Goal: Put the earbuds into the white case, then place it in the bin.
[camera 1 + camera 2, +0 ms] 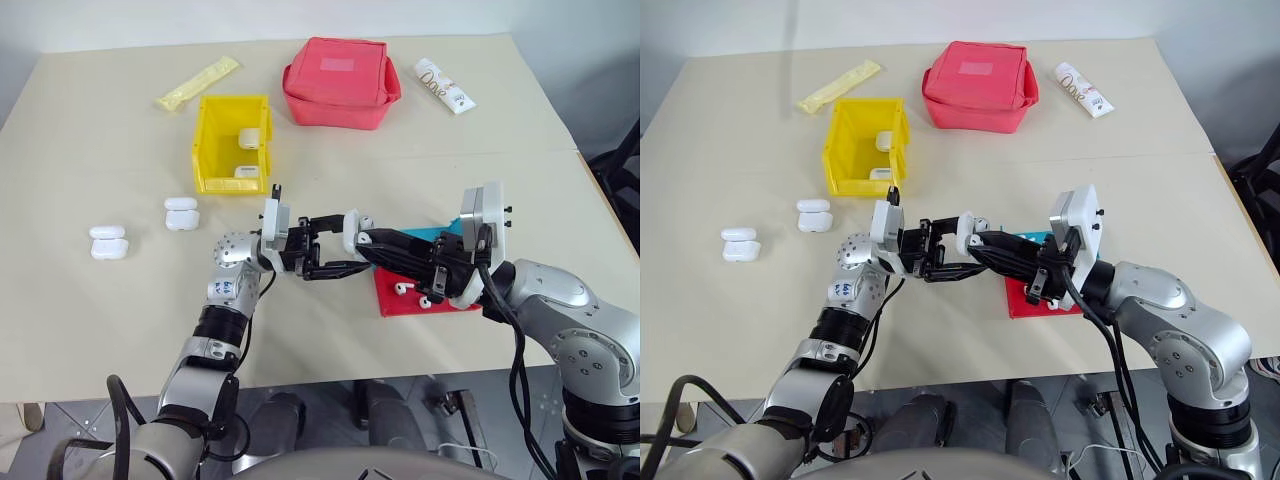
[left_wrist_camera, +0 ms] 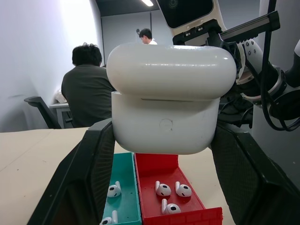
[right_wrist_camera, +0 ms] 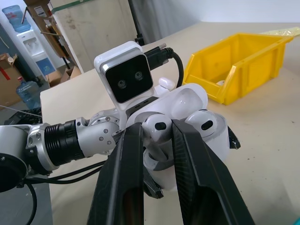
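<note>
Nearest the camera, the left gripper (image 1: 325, 258) is clamped shut on the white case (image 2: 168, 101), held open above the table (image 1: 80, 310) with its lid raised. The right gripper (image 3: 157, 140) meets it from the right, its 2 fingers closed on 1 earbud (image 3: 157, 125) at the case's open mouth; a second earbud (image 3: 205, 123) already sits in the case.

From the left of the table: 1 spare case lies near the left edge, with another just right of it. A yellow sachet (image 1: 198, 83) lies at the far left. The bin (image 1: 212, 150) stands beyond the left gripper, holding 2 cases (image 1: 250, 140) against its right wall. A red pouch (image 1: 340, 80) sits to the right of the bin, and a white tube (image 1: 445, 86) lies right of the pouch.

Below the right gripper, a teal tray (image 2: 125, 187) and a red tray (image 2: 161, 168) touch side by side, each containing loose earbuds (image 2: 163, 189). In the left wrist view, 2 persons (image 2: 89, 89) are in the background, one seated.
</note>
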Tool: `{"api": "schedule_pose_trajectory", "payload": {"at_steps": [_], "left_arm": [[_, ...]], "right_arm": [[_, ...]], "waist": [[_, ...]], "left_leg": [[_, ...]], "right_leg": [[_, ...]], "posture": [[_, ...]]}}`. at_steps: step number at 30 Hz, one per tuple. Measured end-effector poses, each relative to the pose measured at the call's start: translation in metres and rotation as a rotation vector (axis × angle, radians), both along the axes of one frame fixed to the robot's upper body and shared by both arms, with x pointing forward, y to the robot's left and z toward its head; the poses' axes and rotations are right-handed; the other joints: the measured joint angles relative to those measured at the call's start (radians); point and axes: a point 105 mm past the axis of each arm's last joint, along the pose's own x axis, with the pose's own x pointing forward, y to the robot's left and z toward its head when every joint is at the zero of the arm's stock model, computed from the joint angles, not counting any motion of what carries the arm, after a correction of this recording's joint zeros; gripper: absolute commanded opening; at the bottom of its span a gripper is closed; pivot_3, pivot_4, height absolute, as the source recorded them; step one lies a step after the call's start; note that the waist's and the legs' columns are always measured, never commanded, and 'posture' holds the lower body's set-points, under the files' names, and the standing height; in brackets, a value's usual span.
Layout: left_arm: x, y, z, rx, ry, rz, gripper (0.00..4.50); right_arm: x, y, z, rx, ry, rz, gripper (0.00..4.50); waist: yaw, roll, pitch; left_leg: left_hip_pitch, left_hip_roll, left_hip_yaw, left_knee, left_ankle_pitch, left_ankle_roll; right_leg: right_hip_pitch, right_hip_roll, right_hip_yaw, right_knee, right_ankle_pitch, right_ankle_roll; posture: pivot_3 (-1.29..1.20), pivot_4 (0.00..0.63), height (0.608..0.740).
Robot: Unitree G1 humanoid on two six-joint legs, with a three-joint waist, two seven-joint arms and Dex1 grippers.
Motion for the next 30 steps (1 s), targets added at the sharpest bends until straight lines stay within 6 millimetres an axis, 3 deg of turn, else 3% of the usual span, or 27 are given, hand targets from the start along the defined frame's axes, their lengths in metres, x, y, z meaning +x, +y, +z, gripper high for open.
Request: {"api": "schedule_pose_trajectory", "payload": {"at_steps": [17, 22, 30], "left_arm": [[0.0002, 0.0002, -0.0002, 0.001, 0.001, 0.001, 2.74], [0.0035, 0.0042, 0.0001, -0.006, 0.008, 0.027, 2.74], [0.0052, 0.0056, 0.0006, -0.013, 0.012, 0.043, 2.74]], "right_arm": [[0.0010, 0.0009, 0.0020, 0.000, -0.007, 0.004, 0.49], [0.0012, 0.0007, 0.0019, -0.004, -0.002, 0.006, 2.06], [0.0025, 0.0006, 0.0029, -0.008, -0.006, 0.001, 2.06]], "waist": [[0.000, 0.000, 0.000], [0.000, 0.000, 0.000], [0.000, 0.000, 0.000]], "left_leg": [[0.000, 0.000, 0.000, 0.000, 0.000, 0.000], [0.000, 0.000, 0.000, 0.000, 0.000, 0.000], [0.000, 0.000, 0.000, 0.000, 0.000, 0.000]], "right_leg": [[0.000, 0.000, 0.000, 0.000, 0.000, 0.000], [0.000, 0.000, 0.000, 0.000, 0.000, 0.000], [0.000, 0.000, 0.000, 0.000, 0.000, 0.000]], "posture": [[0.00, 0.150, 0.740], [0.00, 0.150, 0.740], [0.00, 0.150, 0.740]]}}
